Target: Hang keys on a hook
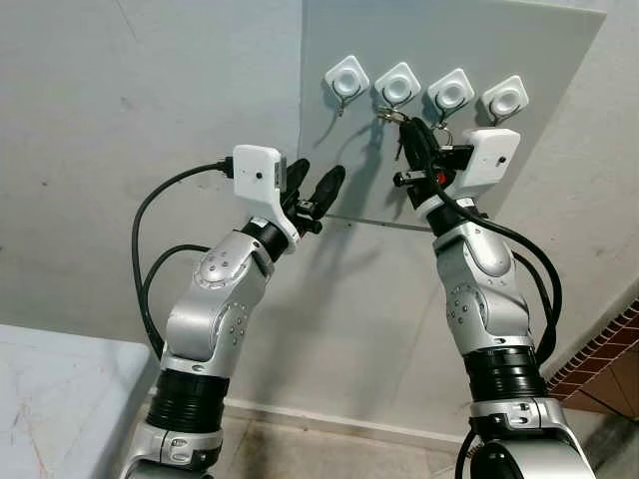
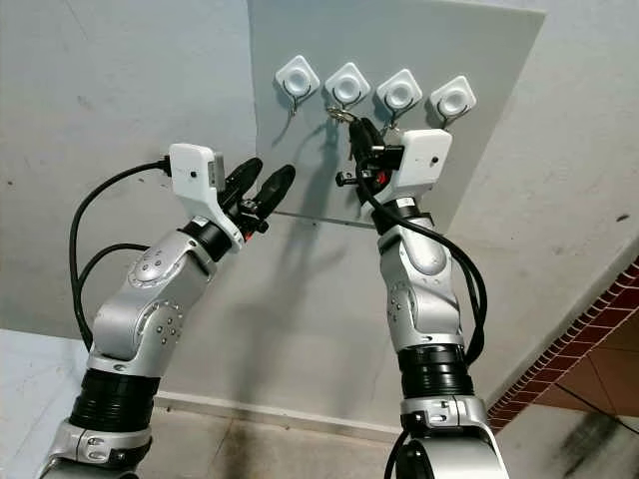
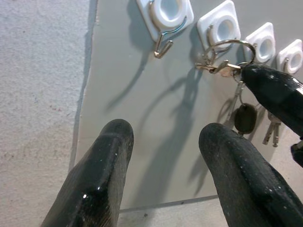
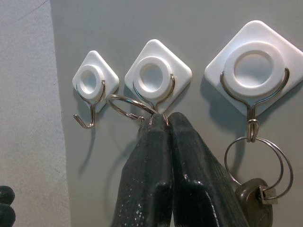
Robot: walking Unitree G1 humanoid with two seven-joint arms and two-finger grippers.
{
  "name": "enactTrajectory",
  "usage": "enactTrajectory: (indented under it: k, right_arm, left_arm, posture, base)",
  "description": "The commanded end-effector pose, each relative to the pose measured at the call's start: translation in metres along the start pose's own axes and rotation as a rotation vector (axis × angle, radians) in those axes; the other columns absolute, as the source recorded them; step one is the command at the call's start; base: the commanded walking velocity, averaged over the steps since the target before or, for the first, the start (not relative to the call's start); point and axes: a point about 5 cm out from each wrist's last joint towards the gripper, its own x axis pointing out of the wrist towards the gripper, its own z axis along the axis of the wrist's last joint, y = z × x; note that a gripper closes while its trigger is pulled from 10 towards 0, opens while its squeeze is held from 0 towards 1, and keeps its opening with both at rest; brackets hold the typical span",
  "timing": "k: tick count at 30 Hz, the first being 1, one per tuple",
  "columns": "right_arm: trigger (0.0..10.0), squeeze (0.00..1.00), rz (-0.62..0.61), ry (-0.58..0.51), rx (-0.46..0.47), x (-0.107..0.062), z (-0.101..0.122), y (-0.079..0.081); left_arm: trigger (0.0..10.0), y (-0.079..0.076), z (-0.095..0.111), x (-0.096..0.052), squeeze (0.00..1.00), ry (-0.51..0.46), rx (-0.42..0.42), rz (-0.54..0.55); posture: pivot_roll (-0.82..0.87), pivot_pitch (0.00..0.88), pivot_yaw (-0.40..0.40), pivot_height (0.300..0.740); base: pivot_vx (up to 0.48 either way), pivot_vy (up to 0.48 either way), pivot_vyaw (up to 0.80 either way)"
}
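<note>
The right arm reaches up toward 12 o'clock, its right pincer (image 4: 163, 124) pressed closed on the silver metal key ring (image 4: 125, 106) at the second white square wall hook (image 4: 158, 75). The ring tilts toward 10 o'clock, its keys hanging toward 6 o'clock. At 9 o'clock, the raised left pincer (image 1: 318, 190) stands spread apart, holding nothing, before the grey wall panel (image 1: 539, 50).

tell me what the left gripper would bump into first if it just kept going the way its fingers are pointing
Probably the bare grey board on the wall, below the empty leftmost hook. The left gripper is open and aimed at that patch, with nothing between. The right gripper holding the key ring sits off to the side; depth is unclear.
</note>
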Motion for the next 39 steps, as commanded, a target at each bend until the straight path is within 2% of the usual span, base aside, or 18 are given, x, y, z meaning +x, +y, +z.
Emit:
enactTrajectory:
  k: [1, 2, 3, 19, 24, 31, 32, 33, 39]
  right_arm:
    - [10.0, 0.59, 0.019, -0.015, -0.020, 0.001, 0.005, 0.003]
    - [10.0, 0.59, 0.020, -0.014, -0.024, 0.001, 0.005, 0.003]
    - [10.0, 1.00, 0.021, -0.014, -0.024, 0.001, 0.005, 0.003]
    - [10.0, 1.00, 0.029, -0.018, -0.032, -0.002, 0.006, 0.001]
    - [10.0, 1.00, 0.046, 0.015, -0.049, -0.012, -0.002, 0.002]
    - [10.0, 1.00, 0.058, 0.043, -0.074, -0.018, -0.007, 0.003]
    - [10.0, 0.20, 0.053, 0.047, -0.076, -0.018, -0.007, 0.002]
    - [10.0, 0.00, 0.052, 0.048, -0.076, -0.018, -0.007, 0.002]
    - [10.0, 0.00, 0.045, 0.050, -0.070, -0.018, -0.006, 0.002]
  left_arm:
    - [10.0, -0.003, 0.003, 0.000, 0.00, -0.009, 0.002, -0.007]
    - [10.0, -0.002, 0.004, 0.000, 0.00, -0.010, 0.001, -0.006]
    - [10.0, -0.003, 0.004, 0.000, 0.00, -0.010, 0.000, -0.006]
    - [10.0, -0.003, 0.004, 0.000, 0.00, -0.010, -0.011, -0.002]
    - [10.0, -0.002, 0.004, 0.000, 0.00, -0.011, -0.014, 0.002]
    - [10.0, -0.003, 0.004, 0.000, 0.00, -0.010, -0.021, 0.001]
    - [10.0, -0.002, 0.004, 0.001, 0.00, -0.011, -0.022, 0.000]
    - [10.0, -0.002, 0.004, 0.001, 0.00, -0.011, -0.022, 0.000]
    - [10.0, -0.002, 0.004, 0.001, 0.00, -0.011, -0.022, 0.003]
  posture:
    - [0.00, 0.000, -0.048, 0.740]
    - [0.00, 0.000, -0.048, 0.740]
    - [0.00, 0.002, -0.050, 0.740]
    - [0.00, 0.006, -0.051, 0.740]
    - [0.00, 0.008, -0.052, 0.740]
    - [-0.01, 0.010, -0.049, 0.740]
    - [-0.01, 0.011, -0.049, 0.740]
    - [-0.01, 0.011, -0.049, 0.740]
    - [-0.01, 0.010, -0.049, 0.740]
  base:
    - [0.000, 0.000, 0.00]
    - [0.000, 0.000, 0.00]
    - [0.000, 0.000, 0.00]
    - [0.000, 0.000, 0.00]
    - [0.000, 0.000, 0.00]
    - [0.000, 0.000, 0.00]
    - [0.000, 0.000, 0.00]
    - [0.000, 0.000, 0.00]
    - [0.000, 0.000, 0.00]
